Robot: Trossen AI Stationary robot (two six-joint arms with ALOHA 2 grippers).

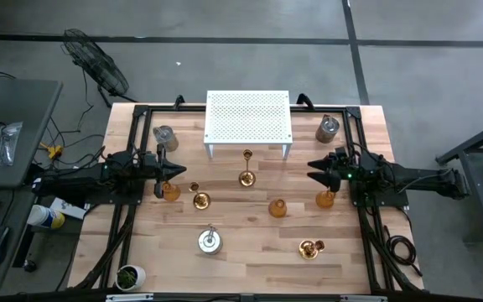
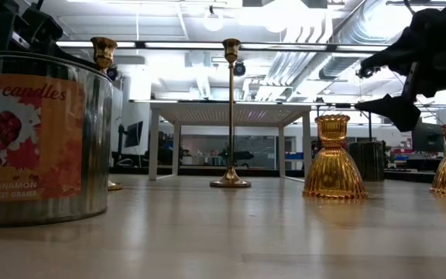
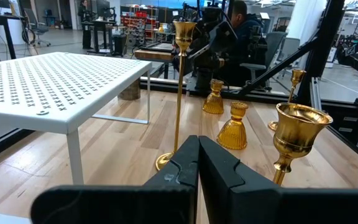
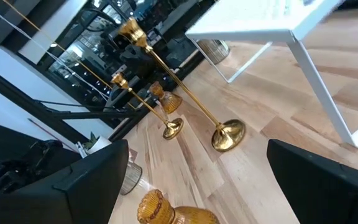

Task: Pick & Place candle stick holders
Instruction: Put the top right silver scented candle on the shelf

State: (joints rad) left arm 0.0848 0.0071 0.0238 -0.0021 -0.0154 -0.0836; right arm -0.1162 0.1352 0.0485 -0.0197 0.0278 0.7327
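The white perforated stand (image 1: 248, 117) is set at the table's back. Before it the tall slim gold candlestick (image 1: 246, 168) probably tips easily; its stem should be gripped. The right gripper (image 1: 317, 170) is spread wide, the left gripper (image 1: 179, 170) pressed shut, empty.

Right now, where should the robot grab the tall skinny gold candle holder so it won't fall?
Probably by its thin stem, about halfway up, coming in level from the side. The tall gold holder stands upright on a small round base, so a grip near the top could tip it. The open right gripper is nearest.
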